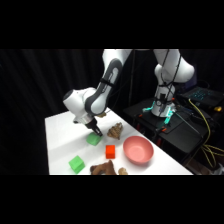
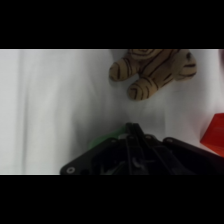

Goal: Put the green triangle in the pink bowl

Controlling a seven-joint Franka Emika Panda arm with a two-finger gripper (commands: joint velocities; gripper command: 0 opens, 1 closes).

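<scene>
The green triangle [image 1: 93, 139] lies on the white table [image 1: 60, 135], left of the tiger plush. My gripper [image 1: 94, 130] hangs directly over it, its tip at or just above the block's top. In the wrist view only a green sliver of the green triangle [image 2: 102, 142] peeks out from behind the gripper's black linkage [image 2: 135, 156], which hides the rest. The pink bowl [image 1: 138, 149] stands on the table to the right of the gripper, beyond the red cube, with nothing in it that I can see.
A red cube [image 1: 110, 151] [image 2: 216, 132] sits between the triangle and the bowl. A striped tiger plush [image 1: 115, 131] [image 2: 152, 70] lies just behind them. A brighter light-green cube [image 1: 76, 164] and a brown object [image 1: 103, 169] sit near the front edge.
</scene>
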